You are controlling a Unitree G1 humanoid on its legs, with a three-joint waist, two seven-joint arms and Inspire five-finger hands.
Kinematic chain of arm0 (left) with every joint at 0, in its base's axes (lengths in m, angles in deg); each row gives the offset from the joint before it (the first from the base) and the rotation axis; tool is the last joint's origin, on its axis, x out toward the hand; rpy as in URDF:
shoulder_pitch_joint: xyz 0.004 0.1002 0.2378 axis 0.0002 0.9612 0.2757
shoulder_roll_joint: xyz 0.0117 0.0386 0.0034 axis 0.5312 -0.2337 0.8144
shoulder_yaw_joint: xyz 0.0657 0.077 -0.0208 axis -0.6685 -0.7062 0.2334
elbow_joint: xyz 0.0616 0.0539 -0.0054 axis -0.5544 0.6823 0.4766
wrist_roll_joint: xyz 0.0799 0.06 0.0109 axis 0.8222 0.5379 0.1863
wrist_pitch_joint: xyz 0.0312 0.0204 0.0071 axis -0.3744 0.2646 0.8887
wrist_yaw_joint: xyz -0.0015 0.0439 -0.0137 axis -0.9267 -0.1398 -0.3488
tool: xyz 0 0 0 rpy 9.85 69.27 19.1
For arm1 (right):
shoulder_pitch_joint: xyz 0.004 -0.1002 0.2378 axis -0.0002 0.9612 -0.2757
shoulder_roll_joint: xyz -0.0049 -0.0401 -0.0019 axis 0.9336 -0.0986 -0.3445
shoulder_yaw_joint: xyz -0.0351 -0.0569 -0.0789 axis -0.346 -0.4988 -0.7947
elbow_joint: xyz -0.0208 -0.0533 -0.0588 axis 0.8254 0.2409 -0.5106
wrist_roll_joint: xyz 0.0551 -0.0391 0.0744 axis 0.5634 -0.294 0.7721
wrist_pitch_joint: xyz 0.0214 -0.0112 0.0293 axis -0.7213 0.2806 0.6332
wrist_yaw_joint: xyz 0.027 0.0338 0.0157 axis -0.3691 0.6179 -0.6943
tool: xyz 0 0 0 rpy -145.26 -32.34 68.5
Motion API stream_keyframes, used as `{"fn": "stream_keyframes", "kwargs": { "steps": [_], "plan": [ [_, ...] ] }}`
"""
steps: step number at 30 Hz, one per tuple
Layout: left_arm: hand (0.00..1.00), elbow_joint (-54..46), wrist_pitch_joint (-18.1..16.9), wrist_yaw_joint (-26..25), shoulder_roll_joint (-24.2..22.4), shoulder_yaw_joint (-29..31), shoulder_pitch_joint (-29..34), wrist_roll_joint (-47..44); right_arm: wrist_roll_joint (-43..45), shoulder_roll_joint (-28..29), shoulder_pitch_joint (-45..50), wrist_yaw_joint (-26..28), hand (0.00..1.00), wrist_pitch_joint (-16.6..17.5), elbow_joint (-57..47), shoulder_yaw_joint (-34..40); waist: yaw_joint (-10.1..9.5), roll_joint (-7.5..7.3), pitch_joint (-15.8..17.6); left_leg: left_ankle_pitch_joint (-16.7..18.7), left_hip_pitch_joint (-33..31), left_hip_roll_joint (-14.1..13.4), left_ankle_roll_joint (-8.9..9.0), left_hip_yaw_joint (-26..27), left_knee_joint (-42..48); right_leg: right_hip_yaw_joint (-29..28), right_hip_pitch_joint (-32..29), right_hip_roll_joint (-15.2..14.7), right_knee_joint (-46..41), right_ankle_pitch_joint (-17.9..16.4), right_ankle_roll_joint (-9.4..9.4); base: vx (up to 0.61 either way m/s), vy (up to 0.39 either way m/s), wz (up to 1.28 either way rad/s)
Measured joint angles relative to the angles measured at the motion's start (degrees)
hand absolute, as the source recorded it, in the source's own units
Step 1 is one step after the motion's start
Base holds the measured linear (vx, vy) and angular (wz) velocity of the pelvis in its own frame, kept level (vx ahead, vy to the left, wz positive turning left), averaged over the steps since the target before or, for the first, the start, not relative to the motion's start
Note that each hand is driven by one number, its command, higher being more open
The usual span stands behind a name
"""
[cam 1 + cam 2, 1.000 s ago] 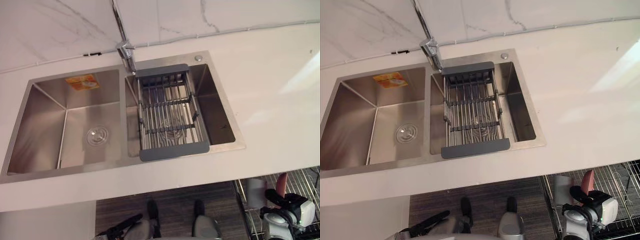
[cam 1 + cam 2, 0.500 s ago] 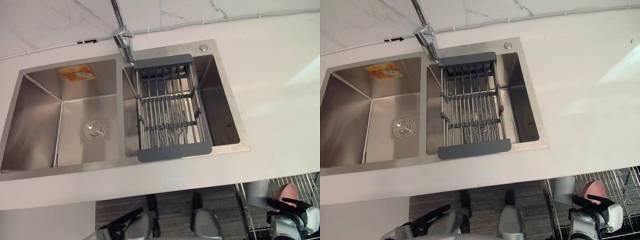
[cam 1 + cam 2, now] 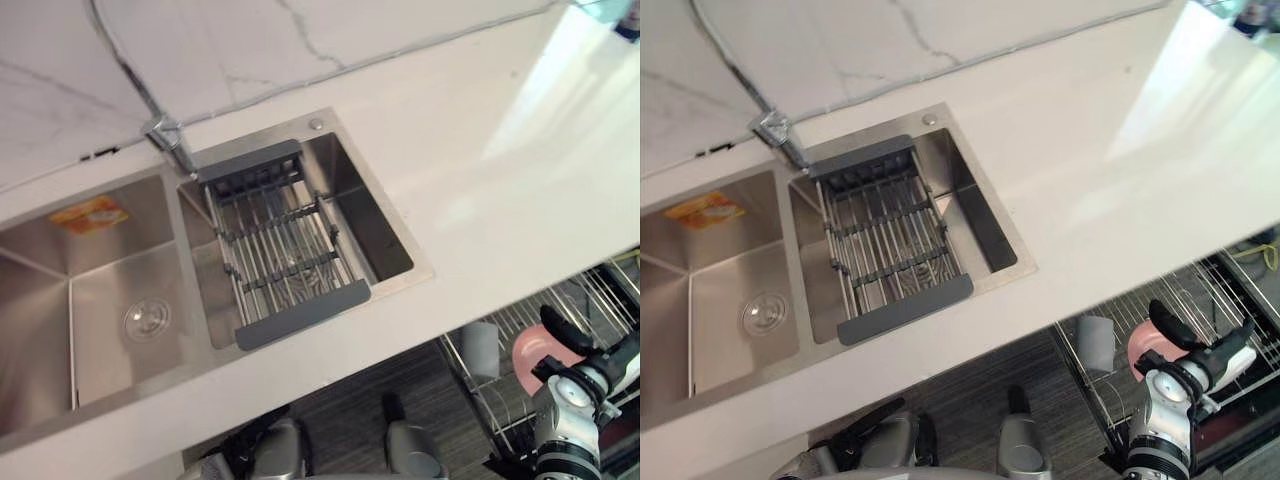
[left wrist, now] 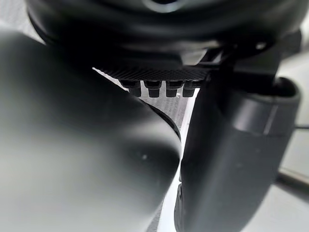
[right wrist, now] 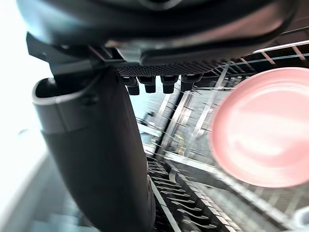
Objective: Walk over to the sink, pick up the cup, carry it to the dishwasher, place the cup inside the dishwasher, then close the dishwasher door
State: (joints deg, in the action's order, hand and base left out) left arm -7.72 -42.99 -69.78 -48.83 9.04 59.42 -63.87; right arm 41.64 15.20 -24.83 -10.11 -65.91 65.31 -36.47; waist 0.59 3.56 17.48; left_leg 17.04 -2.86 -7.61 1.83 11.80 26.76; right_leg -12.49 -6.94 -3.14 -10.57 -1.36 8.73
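Plate: the pink plate (image 5: 263, 128) lies low among the wires of the dishwasher rack (image 3: 1215, 285), its round face turned toward the right wrist view. Blurred wires run behind it, so we judge it is in the rack rather than above it.
Right hand: our right hand (image 5: 96, 159) is just beside the plate. The thumb stands off to one side, the fingers (image 5: 149, 86) show as a short row, and the plate lies past them, not between thumb and fingers. We read the hand as spread and loose. Whether a fingertip touches the rim we cannot tell.
Step in hand: placing the plate, at the letting-go end, by our judgement.
Doing it well: we would draw the hand up and back along its own line, not sideways, so no finger hooks the rim or a wire and tips the plate. We would check that it rests steady before leaving it.
Neighbour: a grey cup (image 3: 1095, 342) stands in the same rack, near the pink plate but apart. The arm should not swing that way.
Left hand: our left hand (image 4: 231, 145) hangs loose and holds nothing.
Rack and door: the rack juts out from under the worktop (image 3: 1120, 150). We expect it must slide in before the door can close.
Further off: the sink (image 3: 980, 210), with its drainer basket (image 3: 890, 240), is well apart.
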Motion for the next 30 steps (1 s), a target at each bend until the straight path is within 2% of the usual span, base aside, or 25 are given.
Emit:
{"fn": "stream_keyframes", "kwargs": {
  "steps": [3,4,5,6,7,8,9,10,11,12,13,14,15,16,17,19,21,25,30],
  "plan": [
    [1.0,-0.61,-0.49,-2.45,0.39,0.31,0.26,-1.38,3.03,-2.33,-3.07,0.19,1.0,-0.01,-0.36,0.03,-0.06,-1.1,0.25,1.58,2.17,1.01,-0.34,3.27,-2.68,0.88,-2.41,-0.08,1.55,5.14,0.4,-0.18,0.137,-1.05],
    [1.0,-0.87,0.17,-2.52,0.84,0.39,0.67,-2.31,4.95,-2.69,-3.26,-0.45,1.0,-0.03,-1.33,0.23,-0.01,-1.91,0.01,1.48,2.42,0.71,-0.63,5.21,-2.71,4.31,-2.4,-0.41,3.93,7.81,-0.55,-0.19,0.072,-0.72],
    [1.0,-1.05,0.44,-2.73,1.05,0.85,1.02,-2.65,5.83,-2.74,-3.36,-0.68,1.0,-0.06,-1.8,0.23,-0.11,-2.62,-0.3,1.47,2.73,0.83,-0.7,6.25,-2.72,6.57,-2.37,-0.99,5.26,7.97,-1.16,-0.24,0.04,-0.73],
    [1.0,-1.2,0.21,-4.01,1.11,1.13,1.11,-2.65,7.14,-3.43,-3.49,-1.12,1.0,-0.15,-2.69,0.38,0.2,-2.92,-0.63,1.26,3.3,0.75,-1.16,7.8,-3.25,10.21,-1.9,-2.3,6.84,6.71,-2.2,-0.22,0.013,-0.73],
    [1.0,-1.22,-0.85,-5.87,0.65,1.16,1.38,-2.3,8.55,-4.61,-3.79,-1.51,1.0,-0.4,-3.09,0.39,0.21,-2.64,-1.07,0.49,3.81,0.19,-1.82,9.67,-4.96,15.28,-2.17,-3.57,6.52,5.9,-4.22,-0.21,-0.015,-0.7],
    [1.0,-1.21,-1.66,-6.69,0.55,1.19,1.75,-2.0,9.18,-4.98,-4.29,-1.67,1.0,-0.59,-3.08,0.44,0.32,-2.38,-1.22,0.07,3.85,-0.48,-1.57,10.39,-5.23,17.67,-2.89,-4.18,4.32,5.61,-5.01,-0.14,-0.081,-0.71],
    [1.0,-1.08,-3.16,-7.69,0.61,1.35,2.64,-0.82,9.67,-5.46,-4.68,-1.96,1.0,-1.34,-3.1,0.71,0.46,-2.72,-1.93,-0.36,3.98,-1.46,-1.35,11.62,-5.56,21.6,-4.42,-4.99,-2.41,4.57,-6.09,-0.06,-0.113,-0.55],
    [1.0,-0.89,-3.87,-8.33,1.1,1.3,3.67,0.29,10.87,-5.57,-4.61,-2.08,1.0,-1.96,-3.08,1.96,0.57,-3.01,-2.7,-0.64,4.0,-2.47,-0.75,12.26,-5.51,24.22,-4.61,-5.91,-8.73,1.48,-6.96,-0.02,-0.169,-0.47],
    [1.0,-0.83,-4.07,-8.52,1.31,1.29,4.17,0.7,11.06,-5.59,-4.59,-2.16,1.0,-2.11,-3.06,2.65,0.69,-3.13,-3.06,-0.73,3.88,-2.85,-0.48,12.41,-5.33,25.04,-4.56,-6.38,-11.0,-0.58,-7.38,0.02,-0.143,-0.23],
    [1.0,-0.85,-4.62,-8.63,1.48,1.36,5.03,1.31,11.17,-5.86,-4.48,-2.24,1.0,-2.15,-3.05,3.92,1.21,-3.65,-3.36,-0.3,3.16,-3.54,0.55,11.98,-3.42,25.8,-4.63,-7.08,-13.73,-3.21,-6.2,0.04,-0.233,-0.07],
    [1.0,-0.61,-5.25,-8.56,1.25,2.75,5.07,1.3,11.28,-6.2,-4.35,-1.87,1.0,-2.17,-2.77,5.43,1.78,-4.18,-3.5,0.57,1.27,-3.33,1.45,9.01,-0.97,26.72,-4.34,-5.82,-12.63,-4.27,-5.33,0.0,-0.19,-0.08],
    [1.0,-0.59,-5.45,-8.5,0.71,3.39,5.02,1.29,11.37,-6.3,-4.37,-1.62,1.0,-2.17,-2.39,5.54,1.66,-3.7,-3.85,0.84,0.13,-3.19,1.1,6.9,-0.91,26.46,-4.11,-4.76,-10.92,-3.96,-5.65,-0.04,-0.173,-0.37],
    [1.0,-0.54,-5.83,-8.37,0.37,3.42,4.96,1.31,11.79,-5.64,-4.43,-0.98,1.0,-2.15,-1.52,4.93,0.96,-3.29,-4.16,0.93,-0.52,-3.1,0.9,3.63,-2.08,25.31,-3.11,-2.02,-5.47,-1.12,-6.13,-0.06,-0.117,-0.75],
    [1.0,-0.47,-6.2,-8.33,-0.11,3.37,5.01,1.31,13.22,-3.99,-4.2,-0.15,1.0,-2.16,-0.55,4.61,0.13,-2.29,-5.23,-0.08,-0.64,-5.51,1.91,3.24,-3.08,25.64,-1.27,0.45,-0.88,0.36,-6.21,-0.02,-0.108,-0.64],
    [1.0,-0.59,-6.29,-8.35,0.48,3.44,4.9,1.17,13.68,-2.83,-3.2,0.14,1.0,-2.09,0.17,4.57,0.25,-3.46,-5.76,-0.28,-0.87,-5.55,3.23,2.95,-2.32,26.82,-0.7,-0.53,-2.18,-1.55,-6.61,0.05,-0.128,-0.35],
    [1.0,-0.64,-6.59,-8.75,0.71,2.93,4.32,1.12,15.71,-1.64,-2.52,1.19,1.0,-2.07,3.02,2.88,-0.13,-3.5,-6.18,-0.77,-0.65,-7.32,4.04,2.7,-2.27,26.67,1.9,2.58,3.5,2.05,-7.83,0.05,-0.121,-0.15],
    [1.0,-0.57,-6.56,-9.26,0.63,2.34,3.48,-0.3,16.61,-0.65,-2.44,2.47,1.0,-2.0,3.3,-0.15,-0.42,-3.44,-6.21,-1.36,-1.11,-7.6,4.68,2.84,-2.95,25.99,2.25,3.52,6.89,4.31,-8.2,-0.01,-0.061,-0.25],
    [1.0,-0.09,-6.98,-11.73,0.26,0.38,3.06,-8.89,19.59,4.8,0.2,6.28,1.0,-1.93,5.35,-4.33,-1.04,-3.25,-6.21,-4.4,1.03,-5.23,4.61,1.05,-7.3,27.57,7.13,2.97,14.83,8.3,-8.25,-0.03,0.002,0.22],
    [1.0,-0.23,-7.29,-11.69,-0.56,0.4,4.09,-8.88,25.48,7.29,1.25,10.2,1.0,-1.74,7.68,-5.88,-1.62,-2.68,-6.17,-9.52,1.23,-1.17,3.84,-3.12,-14.45,32.01,7.14,-0.24,15.85,8.34,-7.48,-0.07,0.055,0.52]
  ]
}}
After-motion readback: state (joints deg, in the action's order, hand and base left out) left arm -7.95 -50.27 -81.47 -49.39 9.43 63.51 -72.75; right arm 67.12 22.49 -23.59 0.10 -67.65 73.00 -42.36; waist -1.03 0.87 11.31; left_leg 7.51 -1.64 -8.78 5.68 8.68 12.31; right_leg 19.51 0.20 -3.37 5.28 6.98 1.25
